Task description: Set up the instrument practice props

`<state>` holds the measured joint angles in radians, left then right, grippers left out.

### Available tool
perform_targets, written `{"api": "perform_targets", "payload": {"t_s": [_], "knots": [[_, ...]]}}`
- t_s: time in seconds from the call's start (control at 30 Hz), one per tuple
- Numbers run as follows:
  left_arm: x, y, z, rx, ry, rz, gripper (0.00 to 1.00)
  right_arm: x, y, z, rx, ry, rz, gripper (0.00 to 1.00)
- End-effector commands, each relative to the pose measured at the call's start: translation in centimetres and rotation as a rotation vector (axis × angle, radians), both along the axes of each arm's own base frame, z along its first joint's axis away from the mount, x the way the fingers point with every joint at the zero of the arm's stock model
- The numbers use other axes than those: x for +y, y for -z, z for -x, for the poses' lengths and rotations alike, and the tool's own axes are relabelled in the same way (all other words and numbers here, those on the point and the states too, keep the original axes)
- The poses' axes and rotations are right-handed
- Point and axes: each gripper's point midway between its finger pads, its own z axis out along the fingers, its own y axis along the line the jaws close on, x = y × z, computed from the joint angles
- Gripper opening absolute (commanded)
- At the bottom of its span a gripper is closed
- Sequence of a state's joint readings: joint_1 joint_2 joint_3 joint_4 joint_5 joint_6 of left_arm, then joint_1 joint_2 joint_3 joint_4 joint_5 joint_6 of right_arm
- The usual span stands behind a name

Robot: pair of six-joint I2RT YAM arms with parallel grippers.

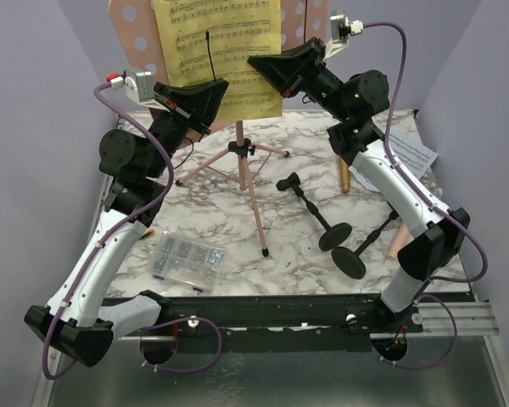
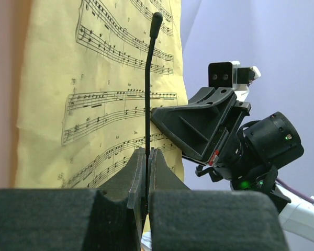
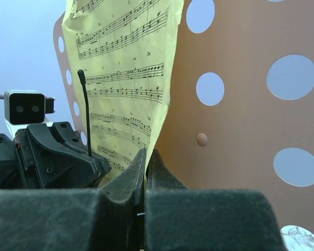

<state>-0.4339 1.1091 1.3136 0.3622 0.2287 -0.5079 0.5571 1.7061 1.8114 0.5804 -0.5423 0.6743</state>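
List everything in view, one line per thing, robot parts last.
stand: one, pink, perforated, upright at the table's far side
yellow sheet: one, yellow, printed music, on the stand
wire: one, black, thin, upright in front of the yellow sheet
white sheet: one, white, far right, partly under the right arm
mic holders: two, black, lying right of centre
gold mic: one, gold, lying beside the right arm
pink mic: one, pink, right side, mostly hidden by the arm
screw box: one, clear, near left
table: one, grey-white marble
left gripper: black, shut on the wire
right gripper: black, shut on the yellow sheet's edge
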Motion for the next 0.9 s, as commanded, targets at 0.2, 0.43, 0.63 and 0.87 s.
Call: {"api": "perform_targets", "payload": {"t_s": [0.2, 0.43, 0.63, 0.87], "knots": [[0.8, -4.9, 4.4, -0.164, 0.060, 0.060, 0.00, 1.7, -2.7, 3.0, -0.120, -0.054, 0.001, 0.01], [0.8, -4.8, 4.4, -0.168, 0.059, 0.056, 0.00, 2.0, -3.1, 3.0, -0.143, -0.049, 0.013, 0.01], [0.8, -4.9, 4.5, -0.167, 0.067, 0.062, 0.00, 3.1, -2.4, 3.3, -0.153, -0.086, 0.036, 0.01], [0.9, -4.9, 4.6, -0.167, 0.067, 0.068, 0.00, 4.2, -1.5, 3.2, -0.161, -0.113, 0.062, 0.01]]}}
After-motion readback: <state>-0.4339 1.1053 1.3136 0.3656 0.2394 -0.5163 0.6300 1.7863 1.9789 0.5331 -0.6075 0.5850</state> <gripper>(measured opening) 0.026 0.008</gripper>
